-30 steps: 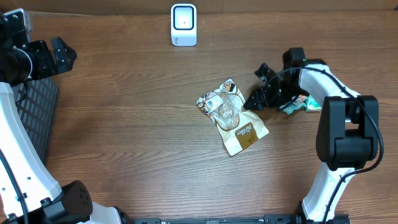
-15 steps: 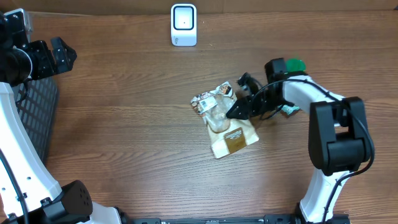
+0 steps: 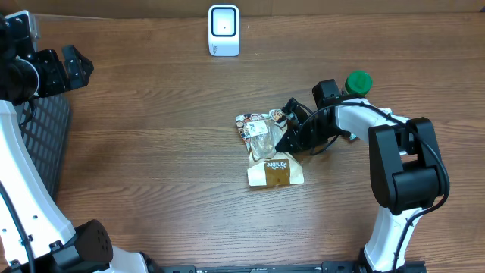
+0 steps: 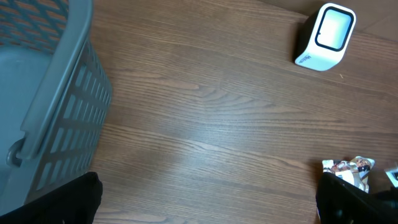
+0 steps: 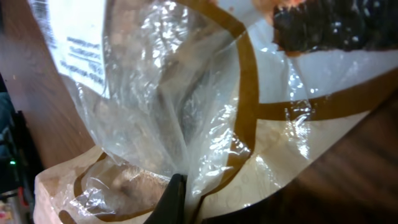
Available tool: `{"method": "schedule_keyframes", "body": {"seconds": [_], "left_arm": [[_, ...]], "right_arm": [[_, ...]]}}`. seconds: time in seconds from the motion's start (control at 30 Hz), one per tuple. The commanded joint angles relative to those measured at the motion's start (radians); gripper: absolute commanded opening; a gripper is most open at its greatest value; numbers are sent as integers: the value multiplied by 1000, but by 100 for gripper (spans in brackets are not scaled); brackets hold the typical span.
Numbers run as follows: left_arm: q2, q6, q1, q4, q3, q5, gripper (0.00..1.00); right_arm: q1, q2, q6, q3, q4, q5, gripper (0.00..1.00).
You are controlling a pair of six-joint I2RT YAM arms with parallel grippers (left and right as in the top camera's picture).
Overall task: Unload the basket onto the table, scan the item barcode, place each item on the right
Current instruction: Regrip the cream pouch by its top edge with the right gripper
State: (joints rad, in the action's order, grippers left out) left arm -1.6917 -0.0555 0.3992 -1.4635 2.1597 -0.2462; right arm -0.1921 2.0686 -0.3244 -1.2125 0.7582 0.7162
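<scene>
Clear film with brown-and-cream print: that is the snack pouch (image 3: 270, 148), lying flat on the wooden table (image 3: 151, 167) with its near edge directly under your right claw (image 3: 291, 136); the right wrist view shows one dark fingertip (image 5: 174, 200) with a fold of the film (image 5: 186, 124) bunched against it; I judge the claw closed tight on that thin fold, since a pinch of loose film is the only purchase a flat pouch offers.

The pouch's white printed label (image 5: 67, 43) sits on the top end, just beside the claw; whether it carries the barcode is too small to confirm; gripping to one side leaves that label uncovered, which is sound practice.

The white scanner (image 3: 223, 30) stands upright well apart from the claw, up-table and to its far side, window facing the work area; the pouch is not yet presented to it; lifting and turning the label toward that window remains to be done; expect the film to sag.

A green-capped item (image 3: 358, 81) rests just behind the claw's wrist; mind it.

Your left claw (image 3: 74, 64) hangs with fingers spread wide, holding nothing, above the grey basket (image 4: 56, 106), clear of the work.
</scene>
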Motion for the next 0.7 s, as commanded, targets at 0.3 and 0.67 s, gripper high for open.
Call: {"method": "schedule_keyframes", "body": {"seconds": [0.3,0.67], "left_arm": [[-3,-12,-7,1,3,3,100],[-3,-12,-7,1,3,3,100]], "right_arm": [[-33,-95,215,-341,339,-249,4],[-306,-141,557,-452,539,-884,4]]}}
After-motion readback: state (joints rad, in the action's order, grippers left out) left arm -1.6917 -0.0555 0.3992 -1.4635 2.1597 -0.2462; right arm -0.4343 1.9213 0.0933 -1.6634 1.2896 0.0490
